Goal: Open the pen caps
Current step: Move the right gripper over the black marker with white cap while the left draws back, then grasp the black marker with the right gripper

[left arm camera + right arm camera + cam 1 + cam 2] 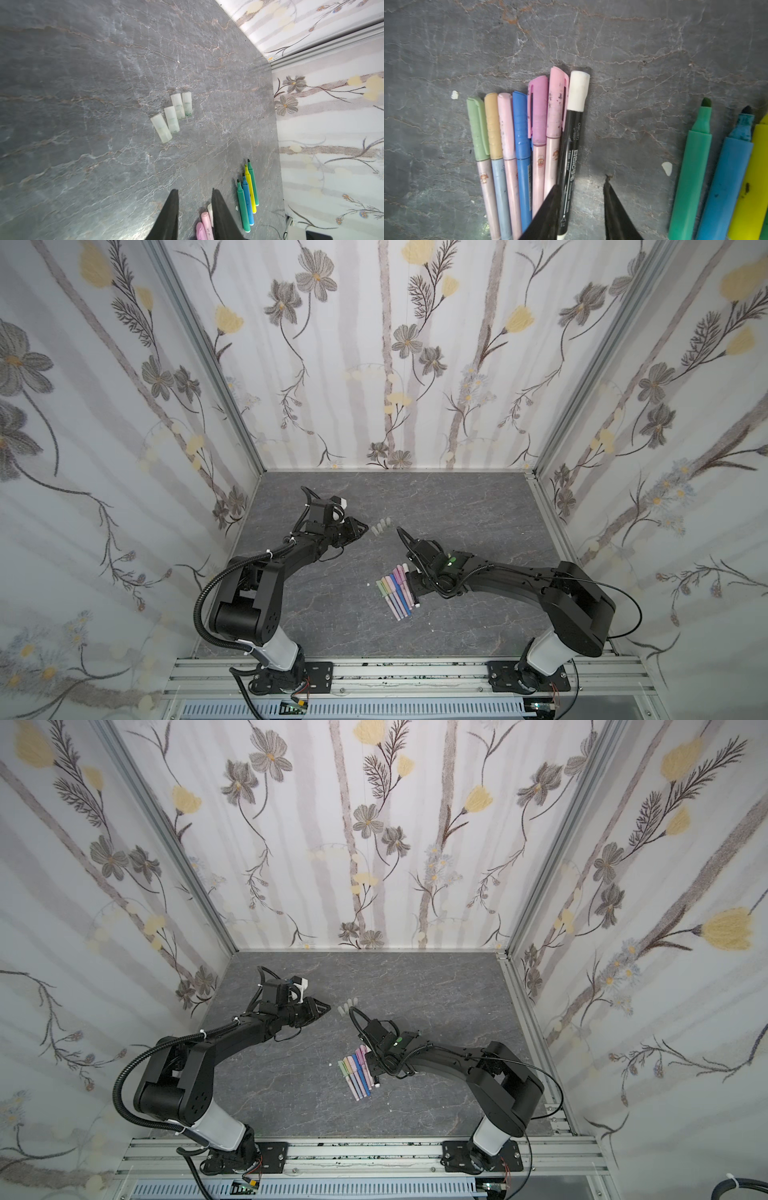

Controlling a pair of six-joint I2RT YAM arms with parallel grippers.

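Observation:
Several slim capped pens point(508, 145) lie side by side, with green, peach, pink, blue and purple pen caps point(537, 108). A black pen with a white cap point(578, 91) lies at the end of the row. My right gripper point(581, 181) hangs open over it, the black barrel just inside one finger. Both top views show this row point(392, 591) point(355, 1073) under the right gripper point(415, 589). Several loose translucent caps point(172, 116) point(381, 526) lie ahead of my left gripper point(194, 190) point(365, 527), which is open and empty.
Uncapped green, blue and yellow markers point(716, 176) point(247, 199) lie beside the capped row, hidden under the right arm in both top views. Small white flecks point(667, 168) dot the grey stone tabletop point(457, 506). Flowered walls point(395, 364) close in three sides.

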